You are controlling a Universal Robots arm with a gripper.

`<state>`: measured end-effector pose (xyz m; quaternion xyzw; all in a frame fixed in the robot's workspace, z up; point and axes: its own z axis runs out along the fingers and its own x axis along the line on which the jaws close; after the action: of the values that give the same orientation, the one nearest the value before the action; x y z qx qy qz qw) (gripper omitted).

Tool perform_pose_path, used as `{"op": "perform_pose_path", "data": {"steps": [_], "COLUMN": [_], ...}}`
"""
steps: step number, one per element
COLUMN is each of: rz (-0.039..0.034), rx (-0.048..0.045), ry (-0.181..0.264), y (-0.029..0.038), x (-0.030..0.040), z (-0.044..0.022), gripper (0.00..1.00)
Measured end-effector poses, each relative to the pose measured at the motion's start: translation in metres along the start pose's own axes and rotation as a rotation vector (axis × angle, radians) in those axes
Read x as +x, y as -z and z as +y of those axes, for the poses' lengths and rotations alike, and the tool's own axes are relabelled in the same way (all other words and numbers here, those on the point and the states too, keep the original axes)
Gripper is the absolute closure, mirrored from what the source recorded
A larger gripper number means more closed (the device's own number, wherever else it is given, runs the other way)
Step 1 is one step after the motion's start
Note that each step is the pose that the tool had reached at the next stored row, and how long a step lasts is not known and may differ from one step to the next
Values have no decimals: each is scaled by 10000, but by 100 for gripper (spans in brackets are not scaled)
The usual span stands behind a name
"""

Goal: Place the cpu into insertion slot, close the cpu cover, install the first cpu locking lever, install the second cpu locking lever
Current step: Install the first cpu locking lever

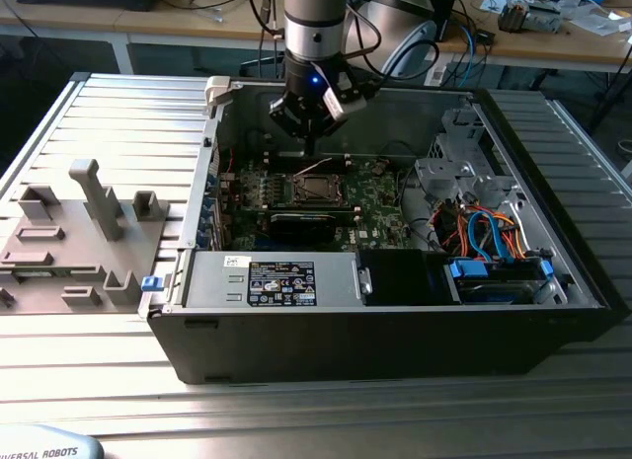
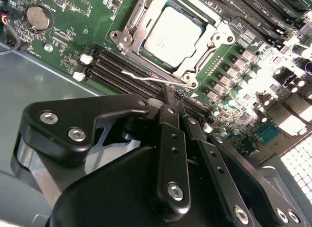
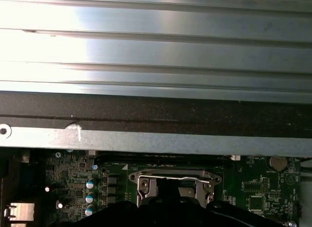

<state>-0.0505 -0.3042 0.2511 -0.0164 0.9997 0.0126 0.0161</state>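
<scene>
Inside the open computer case (image 1: 553, 311), toward its far wall, the pincer (image 2: 170, 97) hung just above the green motherboard (image 2: 73, 36), its two black fingers (image 2: 168, 124) pressed together on nothing that I could see. The cpu (image 2: 174, 36) already sat in the insertion slot (image 1: 314, 190), with the cpu cover (image 2: 139, 27) down around it. The work seemed to have reached the levers: one thin wire locking lever (image 2: 151, 78) stood up at a slant from the slot's corner, right by the fingertips. Catching it would need a fine, careful hook.
</scene>
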Motion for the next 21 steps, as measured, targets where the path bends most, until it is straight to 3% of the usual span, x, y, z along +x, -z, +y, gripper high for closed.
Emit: {"op": "perform_pose_path", "data": {"steps": [21], "rz": [0], "rx": [0], "ry": [0], "y": [-22], "x": [-38], "z": [-2], "gripper": [89]}}
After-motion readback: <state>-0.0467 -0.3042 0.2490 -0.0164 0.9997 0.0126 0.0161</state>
